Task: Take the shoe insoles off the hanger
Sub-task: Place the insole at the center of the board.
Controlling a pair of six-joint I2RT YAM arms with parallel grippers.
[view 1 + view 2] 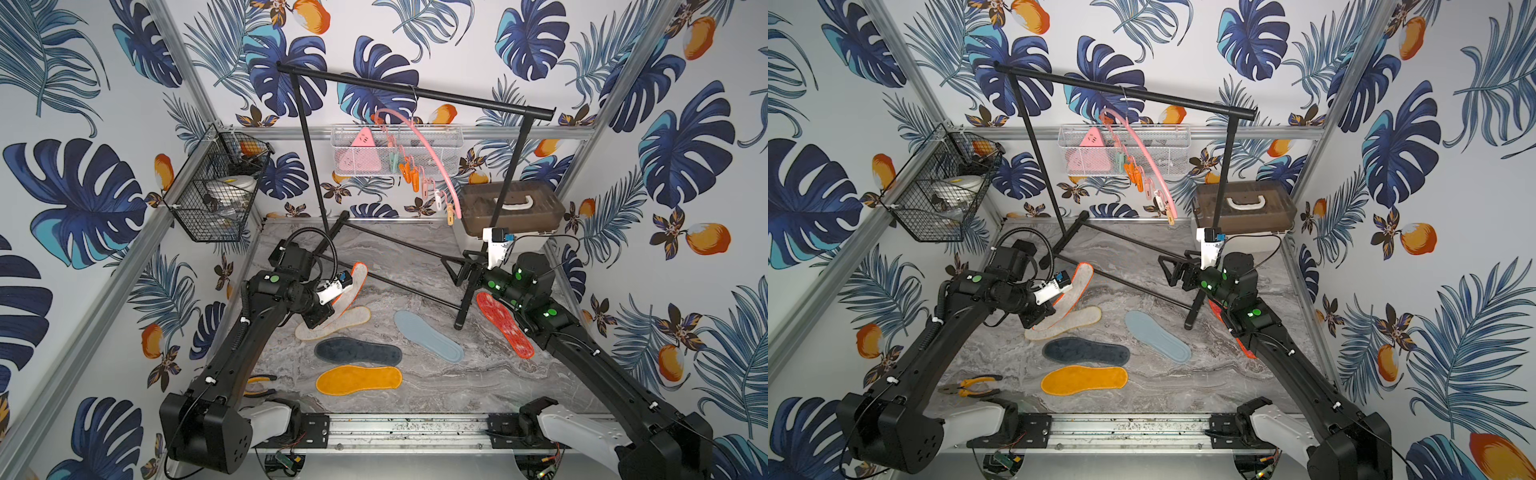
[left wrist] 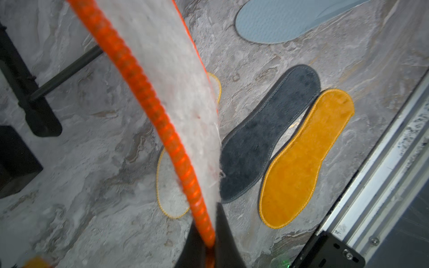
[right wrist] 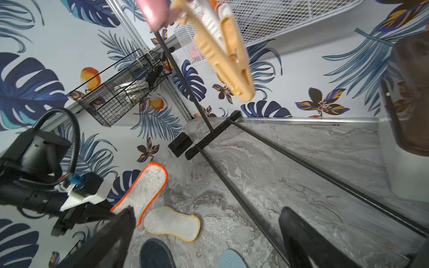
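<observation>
The grey marbled table [image 1: 415, 266] carries a tall black rail [image 1: 353, 77]. Its floor bars cross the table behind the insoles, and its right foot [image 1: 461, 318] stands between the blue-grey insole [image 1: 428, 336] and the red insole [image 1: 505, 326]. A brown box [image 1: 509, 208] with a white handle sits at the back right corner. A black wire basket [image 1: 199, 208] hangs on the left wall and a white mesh basket [image 1: 449, 137] on the back wall.

The pink hanger [image 1: 437, 156] hangs by its hook from the rail's top bar, tilted, with its row of clips dangling under it. A peach clip [image 3: 227, 58] at its low end hangs above and ahead of the right gripper [image 3: 207, 210]. That gripper's jaws stand wide apart and hold nothing; it sits just beside the rail's right post.

All six insoles are off the hanger. The left gripper [image 2: 210, 232] is clamped on the edge of the white insole with an orange edge [image 1: 359, 276], which is tilted up over the cream insole [image 1: 336, 326]. The cream one lies flat, with the navy insole [image 1: 357, 351] and the orange insole [image 1: 359, 380] side by side in front of it. The red insole lies along the right arm, which covers part of it in a top view. Pliers [image 1: 971, 386] lie at the front left, beside the left arm.
</observation>
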